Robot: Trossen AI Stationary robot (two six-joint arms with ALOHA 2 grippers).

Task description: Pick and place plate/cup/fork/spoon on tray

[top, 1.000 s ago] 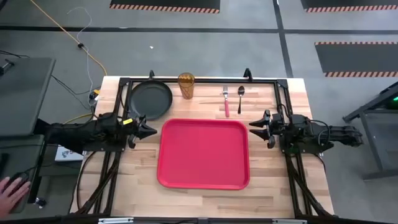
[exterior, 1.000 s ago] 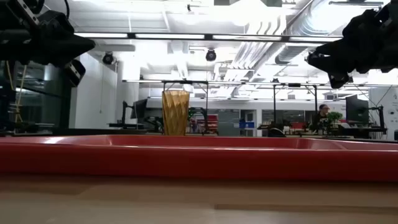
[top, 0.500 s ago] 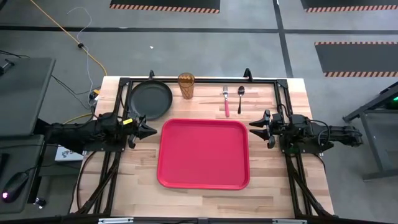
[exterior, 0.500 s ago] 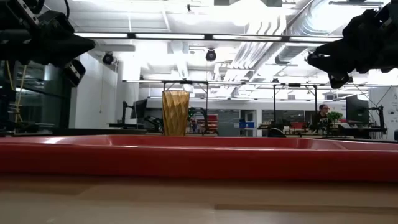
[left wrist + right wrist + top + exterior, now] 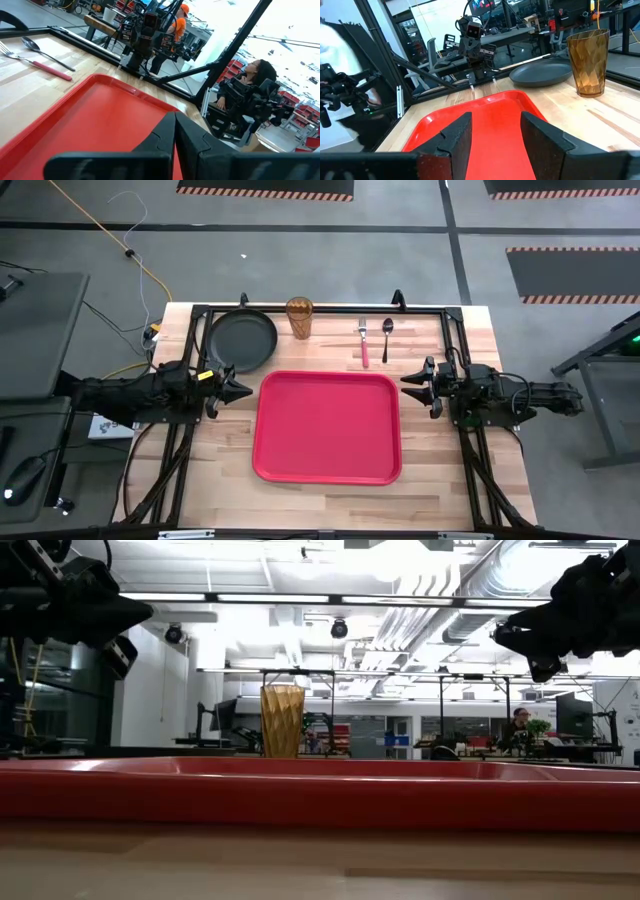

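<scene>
The red tray [image 5: 327, 427] lies in the middle of the table. Behind it, along the far edge, the dark plate [image 5: 241, 340] rests flat at the left. Then come the amber cup [image 5: 299, 317] standing upright, the pink-handled fork [image 5: 363, 342] and the dark spoon [image 5: 386, 337], both lying flat. My left gripper [image 5: 245, 390] hovers at the tray's left edge, shut and empty. My right gripper [image 5: 405, 384] hovers at the tray's right edge, open and empty. The right wrist view shows the cup [image 5: 590, 62] and the plate [image 5: 542, 72]. The left wrist view shows the fork [image 5: 35, 62] and the spoon [image 5: 45, 51].
A black metal frame [image 5: 320, 308] runs along the table's far edge and down both sides behind the arms. Bare wood [image 5: 330, 500] lies between the tray and the near edge. In the low view the tray's rim [image 5: 320, 795] fills the foreground, with the cup [image 5: 282, 721] behind it.
Both arms and all the tableware have kept still. A person's hand beside the table at the lower left of the high view has gone out of view.
</scene>
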